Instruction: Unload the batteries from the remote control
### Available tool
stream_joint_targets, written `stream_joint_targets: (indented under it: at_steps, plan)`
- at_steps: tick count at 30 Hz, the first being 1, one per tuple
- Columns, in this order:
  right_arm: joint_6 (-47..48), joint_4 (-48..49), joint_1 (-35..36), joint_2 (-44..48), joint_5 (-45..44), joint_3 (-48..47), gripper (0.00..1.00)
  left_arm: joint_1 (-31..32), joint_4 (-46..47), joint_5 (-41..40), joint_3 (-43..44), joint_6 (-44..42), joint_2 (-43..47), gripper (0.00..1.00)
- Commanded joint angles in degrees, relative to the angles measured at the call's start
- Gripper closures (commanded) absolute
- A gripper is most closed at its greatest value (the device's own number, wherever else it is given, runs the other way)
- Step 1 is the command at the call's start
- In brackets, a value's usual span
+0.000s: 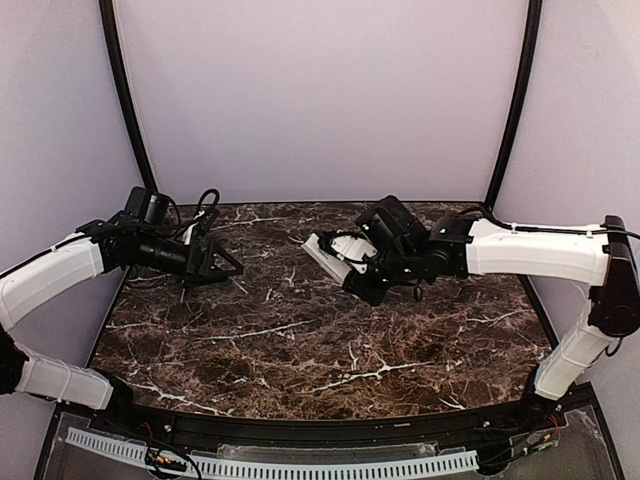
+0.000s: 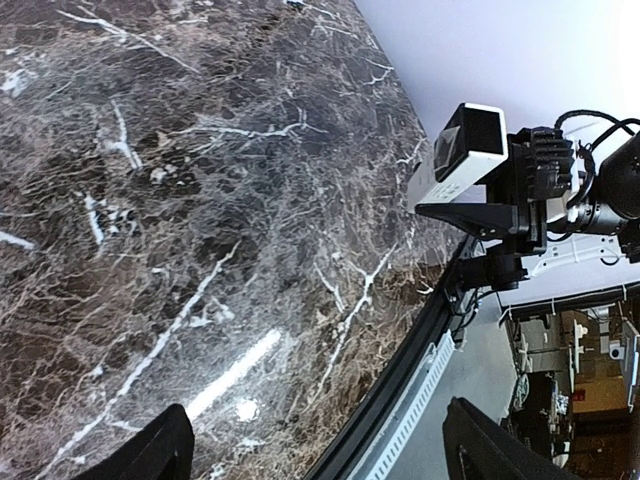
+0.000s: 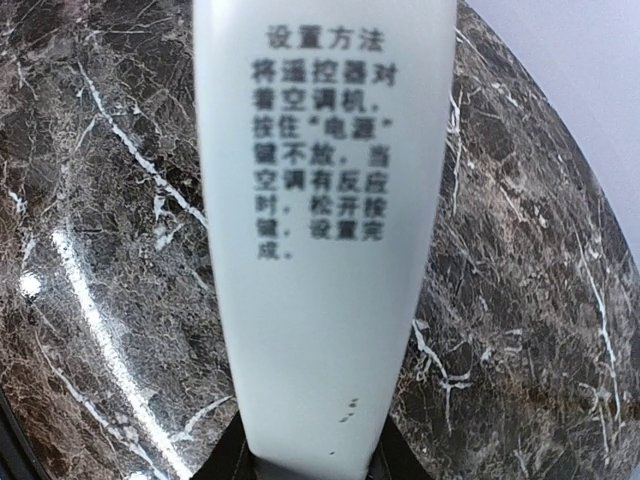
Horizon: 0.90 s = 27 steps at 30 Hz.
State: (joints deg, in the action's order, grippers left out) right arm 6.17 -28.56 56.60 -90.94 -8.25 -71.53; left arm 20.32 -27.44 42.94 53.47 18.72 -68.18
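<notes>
The remote control is a slim white bar held in the air over the middle of the marble table. My right gripper is shut on its near end. In the right wrist view the remote fills the middle, its face printed with dark text, and my right gripper clamps its lower end. It also shows in the left wrist view, end on. My left gripper is open and empty at the table's left, pointing towards the remote; its fingers stand wide apart. The batteries are hidden.
The table's black front rim and a white perforated strip run along the near edge. Black cage posts rise at the back corners against pale walls. A cable loops near the left wrist.
</notes>
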Motion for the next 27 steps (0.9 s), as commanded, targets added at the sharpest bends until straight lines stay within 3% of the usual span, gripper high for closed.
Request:
stream_joint_targets:
  at_steps: [1, 7, 20, 27]
  plan:
    - [6.5, 3.7, 3.0, -2.9, -2.4, -3.3, 1.00, 3.4, 6.0, 3.0, 2.4, 4.9, -1.3, 0.13]
    - [9.8, 4.1, 6.3, -5.8, -3.5, -5.9, 1.00, 6.2, 11.9, 5.5, 3.6, 9.6, -3.6, 0.13]
    - [13.0, 6.7, 8.5, -7.4, -1.2, -6.3, 1.00, 8.8, 13.0, 4.4, 4.1, 9.8, -7.5, 0.16]
    - [14.2, 7.0, 9.2, -7.6, -0.1, -6.8, 1.00, 8.9, 14.2, 5.4, 3.9, 10.2, -8.5, 0.23]
